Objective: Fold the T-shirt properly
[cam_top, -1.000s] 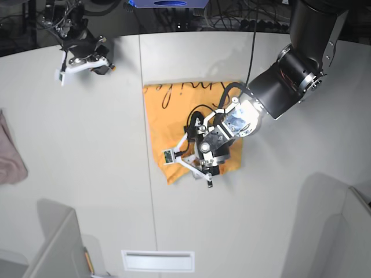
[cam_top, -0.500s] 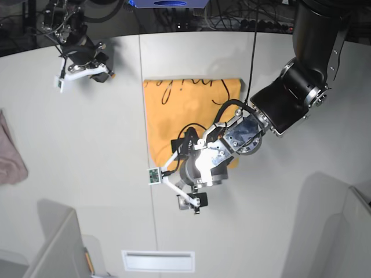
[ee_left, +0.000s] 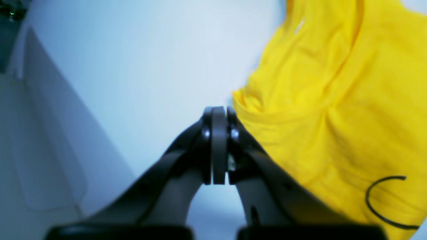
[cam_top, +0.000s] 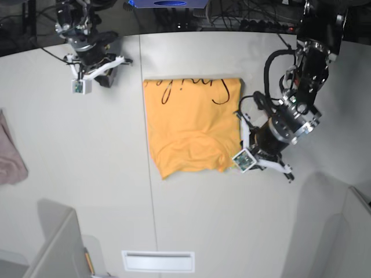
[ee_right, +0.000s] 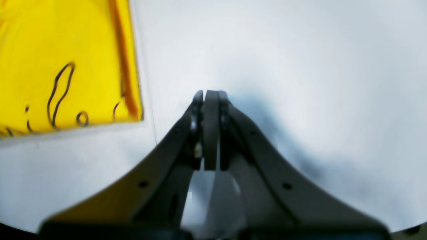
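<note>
Lighting was bright, even, overhead. White table (cam_top: 197,231) in base view showed mild glare; soft shadows lay at near left and near right corners. Both wrist views were soft, with a bluish cast. Left gripper (ee_left: 218,116) and right gripper (ee_right: 210,96) were out of focus near the lens. T-shirt (ee_left: 333,116) looked oversaturated yellow; edges bowed from wide-angle distortion.

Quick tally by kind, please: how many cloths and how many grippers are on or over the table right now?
Cloths: 2 (T-shirt, pink cloth)
Grippers: 2 (left gripper, right gripper)
Total: 4
</note>
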`<state>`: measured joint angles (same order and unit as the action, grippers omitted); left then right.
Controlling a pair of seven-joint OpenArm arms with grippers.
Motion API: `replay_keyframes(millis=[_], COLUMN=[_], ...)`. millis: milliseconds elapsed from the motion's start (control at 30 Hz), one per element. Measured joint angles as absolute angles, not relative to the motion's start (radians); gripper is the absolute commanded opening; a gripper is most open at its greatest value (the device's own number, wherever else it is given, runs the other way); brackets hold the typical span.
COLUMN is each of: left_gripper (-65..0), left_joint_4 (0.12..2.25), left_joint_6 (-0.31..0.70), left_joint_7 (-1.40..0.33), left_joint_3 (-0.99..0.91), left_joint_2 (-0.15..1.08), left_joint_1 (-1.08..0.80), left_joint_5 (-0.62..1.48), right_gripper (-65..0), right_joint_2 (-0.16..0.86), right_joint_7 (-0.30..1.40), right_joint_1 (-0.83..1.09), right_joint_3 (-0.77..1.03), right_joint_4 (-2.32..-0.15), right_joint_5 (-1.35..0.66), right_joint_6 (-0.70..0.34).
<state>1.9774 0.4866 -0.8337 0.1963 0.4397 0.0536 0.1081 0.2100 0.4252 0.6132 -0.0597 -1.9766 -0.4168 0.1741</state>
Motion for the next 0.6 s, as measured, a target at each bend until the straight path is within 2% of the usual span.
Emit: replay_keyframes(millis=[100, 233, 333, 467, 600], left_gripper=[-65.0, -65.0, -65.0, -65.0, -65.0], left_joint_4=[1.944, 1.939, 1.929, 1.861, 1.775], left_joint_6=[0.478, 0.487, 0.483, 0.485, 0.471], left_joint_7=[-0.647, -0.256, -0.018, 0.229, 0.339], left_joint_3=[0.102, -0.003, -0.070, -0.089, -0.093], left_joint_2=[0.485, 0.516, 0.522, 0.518, 0.518], left_joint_1=[-0.136, -0.370, -0.535, -0.677, -0.775], left_joint_5=[0.089, 0.099, 0.095, 0.093, 0.094], right_gripper=[-65.0, -65.0, -65.0, -65.0, -65.0], right_joint_2=[0.216, 0.222, 0.226, 0.218, 0.218], right_joint_7=[0.324, 0.173, 0.054, -0.134, -0.281], right_joint_1=[0.665, 0.755, 0.817, 0.926, 1.044], right_joint_3=[-0.106, -0.119, -0.141, -0.213, -0.228], right_joint_4=[-1.977, -1.977, -1.977, -1.977, -1.975], right_joint_5=[-0.359, -0.325, -0.189, 0.073, 0.160], right_joint_6=[0.169, 0.167, 0.175, 0.163, 0.159])
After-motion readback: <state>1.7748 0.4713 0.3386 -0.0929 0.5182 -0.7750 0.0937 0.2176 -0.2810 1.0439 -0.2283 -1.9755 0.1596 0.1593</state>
